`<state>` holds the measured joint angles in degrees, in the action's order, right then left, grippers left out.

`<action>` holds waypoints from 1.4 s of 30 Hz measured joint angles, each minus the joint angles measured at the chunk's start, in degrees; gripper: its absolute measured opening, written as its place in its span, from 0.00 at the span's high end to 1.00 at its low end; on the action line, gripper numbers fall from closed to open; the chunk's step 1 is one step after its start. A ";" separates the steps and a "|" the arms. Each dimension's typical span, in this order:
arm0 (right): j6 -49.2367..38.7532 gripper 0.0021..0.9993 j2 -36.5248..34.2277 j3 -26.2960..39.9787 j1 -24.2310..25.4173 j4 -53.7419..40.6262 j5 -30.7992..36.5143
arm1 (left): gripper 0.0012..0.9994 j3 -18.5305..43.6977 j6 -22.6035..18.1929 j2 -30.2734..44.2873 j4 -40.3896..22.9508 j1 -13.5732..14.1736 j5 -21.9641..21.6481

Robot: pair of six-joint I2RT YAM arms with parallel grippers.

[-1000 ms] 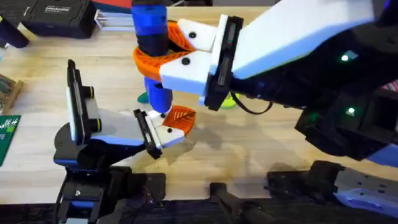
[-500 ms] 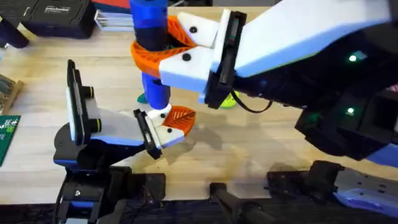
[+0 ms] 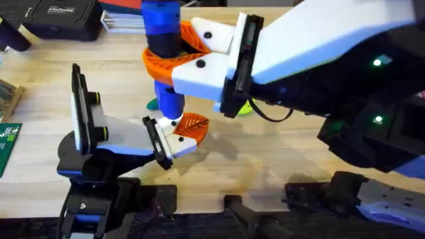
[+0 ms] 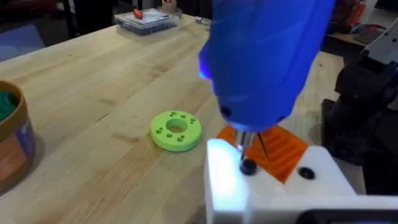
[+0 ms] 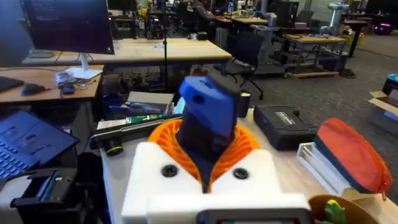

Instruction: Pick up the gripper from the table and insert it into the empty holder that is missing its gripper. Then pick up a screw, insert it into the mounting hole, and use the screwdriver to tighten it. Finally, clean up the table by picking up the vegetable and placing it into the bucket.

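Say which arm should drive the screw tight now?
Right. Its pincer already grips the blue screwdriver upright, tip on the screw in the white holder beside the orange gripper. Left arm just steadies the holder.

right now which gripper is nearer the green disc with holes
Left. The left gripper is held above the table near the green disc. The right gripper is raised above, clamped on the blue screwdriver.
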<state>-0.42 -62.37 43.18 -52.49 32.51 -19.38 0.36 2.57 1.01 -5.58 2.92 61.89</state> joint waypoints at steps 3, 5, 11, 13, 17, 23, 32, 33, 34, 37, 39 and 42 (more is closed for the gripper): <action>0.09 0.97 0.02 0.00 0.00 0.24 0.00 | 0.99 0.00 0.00 0.00 0.00 0.00 0.02; 0.17 0.97 0.00 -0.01 0.00 0.38 -0.02 | 0.99 0.00 0.00 -0.02 0.00 0.00 0.02; 1.38 0.97 0.00 -0.02 0.00 0.40 -0.02 | 0.99 0.00 0.02 -0.02 0.00 0.00 0.00; 1.71 0.97 0.00 -0.02 0.00 0.39 -0.02 | 0.99 0.00 0.00 -0.02 0.00 0.00 0.02; 1.95 0.97 0.01 -0.02 0.00 0.21 -0.01 | 0.99 0.00 0.00 -0.02 0.00 0.00 0.02; 2.12 0.97 0.33 -0.02 0.00 -1.69 0.07 | 0.99 0.00 0.02 -0.02 0.00 0.00 0.04; 2.12 0.97 0.52 -0.02 0.00 -2.23 0.00 | 0.99 0.00 0.04 0.00 -0.02 0.00 0.07; 2.12 0.97 0.52 -0.02 0.00 -2.21 0.00 | 1.00 0.00 0.02 -0.02 -0.02 0.05 0.07; 2.13 0.97 0.52 -0.02 0.00 -2.23 0.02 | 1.00 0.00 0.02 -0.01 -0.02 0.07 0.08; 2.14 0.97 0.52 -0.02 0.00 -2.28 0.01 | 1.00 0.00 0.02 -0.01 -0.02 0.04 0.07; 2.12 0.97 0.52 -0.02 0.00 -2.32 0.02 | 0.99 0.00 0.02 0.00 -0.02 0.04 0.07; 2.12 0.97 0.52 -0.02 0.00 -2.34 0.00 | 0.99 0.00 0.02 0.00 -0.02 0.04 0.09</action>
<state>1.69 -61.84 43.16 -52.49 30.17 -19.38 0.36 2.59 1.02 -5.61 2.96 61.97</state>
